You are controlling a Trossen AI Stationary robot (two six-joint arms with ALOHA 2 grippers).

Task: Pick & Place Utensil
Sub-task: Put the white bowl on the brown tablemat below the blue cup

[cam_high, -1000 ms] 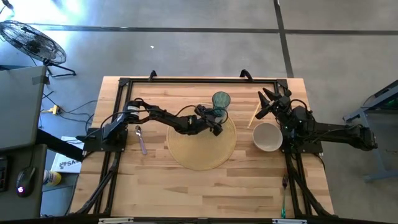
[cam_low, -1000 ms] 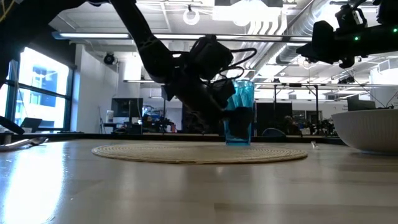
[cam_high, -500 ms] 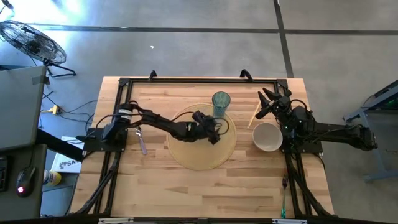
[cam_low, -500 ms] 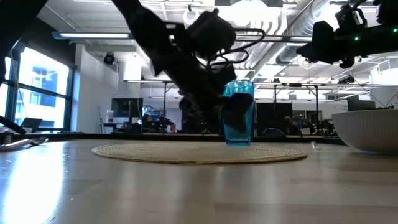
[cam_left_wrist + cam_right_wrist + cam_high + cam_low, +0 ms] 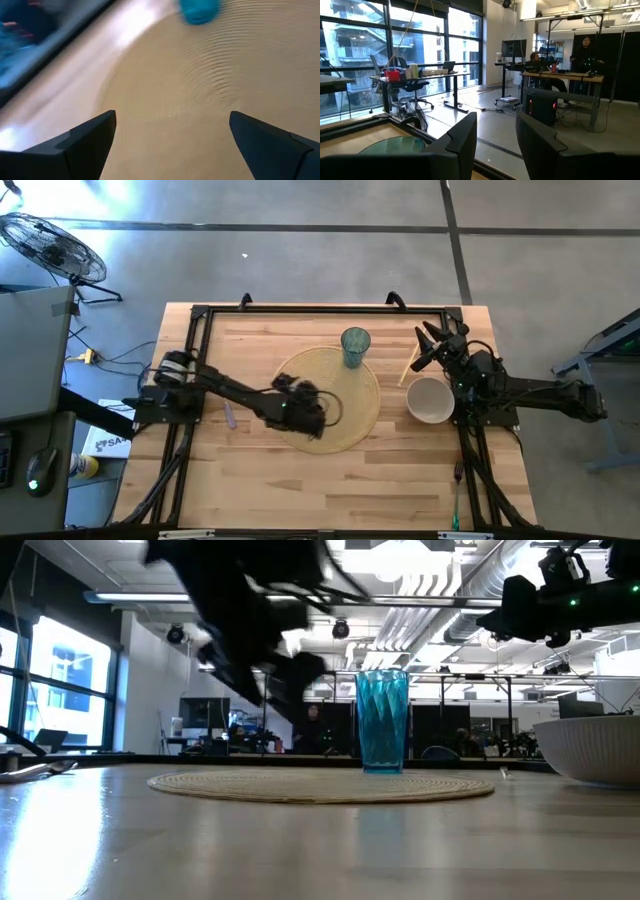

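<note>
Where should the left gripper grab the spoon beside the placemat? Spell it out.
Best grip the spoon by its lilac handle from straight above, closing across its narrow width: it lies flat on the table, its bowl end under the left arm. The left gripper is open over the placemat.

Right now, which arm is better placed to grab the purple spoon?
Left, probably. The purple spoon lies at the table's left side by the left arm's base; the left gripper is open over the placemat. The right gripper waits beyond the bowl.
</note>
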